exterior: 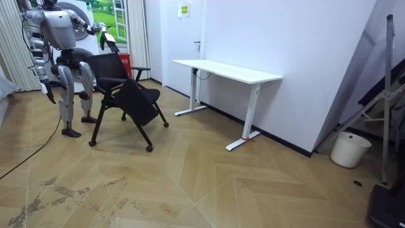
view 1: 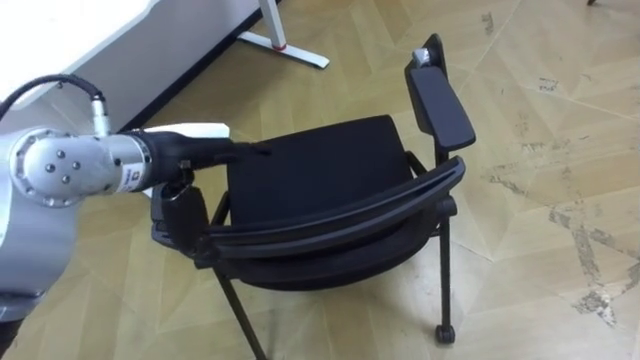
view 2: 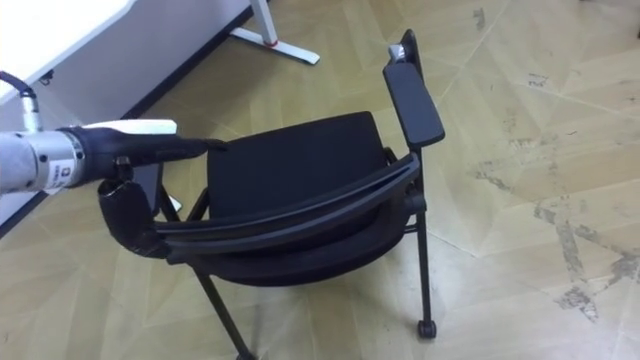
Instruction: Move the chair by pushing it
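A black chair (view 1: 320,170) with armrests and small wheels stands on the wood floor right in front of me, its curved backrest (view 1: 340,215) nearest to me. My left hand (view 1: 205,150) reaches over the chair's left armrest (view 1: 180,220), open, with straight fingers pointing across the seat's left edge. Whether it touches the chair I cannot tell. In the room view I stand behind the chair (exterior: 123,92) with the left hand (exterior: 106,38) stretched out above it. My right hand (exterior: 49,96) hangs low at my side.
A white desk (exterior: 228,69) stands by the wall beyond the chair; its top (view 1: 60,30) and one foot (view 1: 285,45) show at the upper left. A white bucket (exterior: 350,149) and a dark folded frame (exterior: 386,95) stand far off at the room view's right.
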Robot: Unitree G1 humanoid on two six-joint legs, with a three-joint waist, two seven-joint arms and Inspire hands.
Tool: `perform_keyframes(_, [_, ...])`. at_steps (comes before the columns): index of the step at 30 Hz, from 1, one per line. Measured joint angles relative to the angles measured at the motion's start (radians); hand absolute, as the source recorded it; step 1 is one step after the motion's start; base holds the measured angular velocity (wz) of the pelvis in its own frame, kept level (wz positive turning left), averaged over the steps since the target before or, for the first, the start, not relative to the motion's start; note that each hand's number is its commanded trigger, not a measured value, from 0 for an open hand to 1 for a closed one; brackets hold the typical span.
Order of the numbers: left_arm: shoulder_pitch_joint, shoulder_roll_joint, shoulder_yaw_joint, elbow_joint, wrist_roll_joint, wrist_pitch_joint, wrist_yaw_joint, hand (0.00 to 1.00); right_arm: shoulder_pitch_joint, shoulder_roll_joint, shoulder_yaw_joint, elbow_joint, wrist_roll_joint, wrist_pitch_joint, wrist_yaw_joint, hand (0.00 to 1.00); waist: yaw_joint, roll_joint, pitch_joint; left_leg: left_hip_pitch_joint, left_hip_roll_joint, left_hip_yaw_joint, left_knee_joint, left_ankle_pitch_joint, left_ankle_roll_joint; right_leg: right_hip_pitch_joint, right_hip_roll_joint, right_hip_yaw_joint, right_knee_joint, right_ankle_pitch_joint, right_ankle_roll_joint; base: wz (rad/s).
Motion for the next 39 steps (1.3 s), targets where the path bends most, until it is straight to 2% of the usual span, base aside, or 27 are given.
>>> perform_keyframes(3, [0.006,-0.006,-0.002,0.029,-0.001,0.003,0.001,0.0,0.0,0.0,0.009,0.0,0.0,0.012,-0.001,0.0,-0.001,-0.002,0.0016,0.001,0.0,0.001,0.0,0.0,0.0,0.001,0.0,0.0,0.002,0.0,0.0,0.0])
perform_keyframes(8, [0.029,-0.047,-0.002,0.13,0.008,0.004,0.001,0.0,-0.008,0.0,0.01,-0.004,-0.002,0.017,0.0,0.0,-0.006,-0.005,0.0038,0.002,0.0,0.003,0.0,0.0,0.0,0.0,0.0,-0.002,0.007,0.0,0.0,0.0])
perform_keyframes(13, [0.053,-0.054,-0.006,0.197,0.009,0.003,0.0,0.0,-0.015,0.005,0.011,-0.009,-0.002,0.02,0.001,0.0,-0.018,-0.016,0.0103,-0.001,-0.001,0.002,0.0,0.0,0.0,-0.002,-0.003,-0.015,0.013,-0.002,0.002,0.05])
perform_keyframes(17, [0.066,-0.054,-0.024,0.208,0.009,0.002,0.01,0.0,-0.015,0.005,0.015,-0.018,0.006,0.021,0.001,0.0,-0.029,-0.019,0.0067,0.0,-0.005,0.002,0.001,0.0,0.0,-0.002,-0.006,-0.011,0.013,-0.003,0.004,0.0])
perform_keyframes(22, [0.08,-0.054,-0.057,0.213,0.01,0.002,0.025,0.0,0.006,0.001,0.019,-0.056,0.006,0.019,0.001,0.0,-0.038,-0.005,-0.0033,0.007,-0.005,0.002,0.003,0.0,0.0,0.003,-0.005,-0.006,0.015,-0.003,0.004,-0.02])
perform_keyframes(25, [0.081,-0.056,-0.058,0.232,0.01,-0.001,0.032,0.0,0.007,0.001,0.02,-0.074,0.007,0.019,0.0,0.0,-0.044,-0.004,-0.0036,0.008,-0.004,0.003,0.003,0.0,0.0,0.004,-0.005,-0.006,0.016,-0.003,0.004,-0.01])
perform_keyframes(26, [0.081,-0.057,-0.058,0.236,0.01,-0.002,0.036,0.0,0.007,0.002,0.02,-0.076,0.007,0.018,-0.001,0.0,-0.048,-0.008,-0.0012,0.009,-0.004,0.003,0.002,0.0,0.0,0.004,-0.005,-0.006,0.016,-0.003,0.004,0.0])
perform_keyframes(29, [0.081,-0.078,-0.06,0.27,0.032,-0.008,0.069,0.0,0.007,0.003,0.022,-0.079,0.007,0.017,-0.01,0.0,-0.053,-0.01,0.0001,0.013,-0.005,0.002,0.002,0.0,0.0,0.006,-0.005,-0.005,0.017,-0.003,0.004,0.0])
perform_keyframes(30, [0.081,-0.091,-0.06,0.289,0.04,-0.014,0.087,0.0,0.008,0.003,0.023,-0.079,0.007,0.017,-0.013,0.0,-0.053,-0.011,0.0014,0.015,-0.005,0.003,0.002,0.0,0.0,0.001,-0.005,-0.004,0.016,-0.003,0.004,0.0])
perform_keyframes(32, [0.081,-0.1,-0.06,0.305,0.047,-0.021,0.104,0.0,0.009,0.004,0.023,-0.078,0.007,0.017,-0.016,0.0,-0.054,-0.017,0.0048,0.015,-0.005,0.003,0.002,0.0,0.0,0.001,-0.005,-0.003,0.015,-0.003,0.004,0.0])
perform_keyframes(37, [0.08,-0.18,-0.061,0.387,0.105,-0.03,0.209,0.0,0.013,0.009,0.023,-0.078,0.014,0.019,-0.037,0.0,-0.055,-0.019,0.0029,0.017,-0.004,0.005,0.002,0.0,0.0,0.0,-0.003,0.004,0.016,-0.004,0.004,0.0])
perform_keyframes(39, [0.082,-0.204,-0.06,0.42,0.13,-0.043,0.252,0.0,0.012,0.013,0.023,-0.076,0.021,0.019,-0.048,0.0,-0.056,-0.026,-0.0011,0.018,-0.003,0.011,0.002,0.0,0.0,0.0,-0.002,0.007,0.015,-0.004,0.004,-0.05])
